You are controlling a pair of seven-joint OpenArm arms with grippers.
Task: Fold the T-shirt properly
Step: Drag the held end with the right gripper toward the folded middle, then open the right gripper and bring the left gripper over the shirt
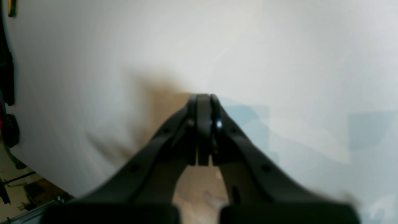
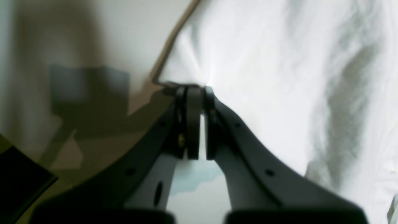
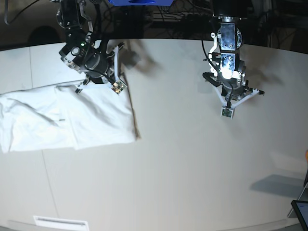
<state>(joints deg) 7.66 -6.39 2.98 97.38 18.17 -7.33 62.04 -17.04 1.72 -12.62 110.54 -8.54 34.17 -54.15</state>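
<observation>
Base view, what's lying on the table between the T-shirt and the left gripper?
Nothing: in the base view the table is bare between the T-shirt and the left gripper.

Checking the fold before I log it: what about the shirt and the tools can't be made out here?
- T-shirt: its left end is cut off by the base view's edge.
- Shirt's print: not visible in any view.
- Right tool: the pinched cloth corner is blurred in the right wrist view.
- Left tool: the table below is out of focus.
</observation>
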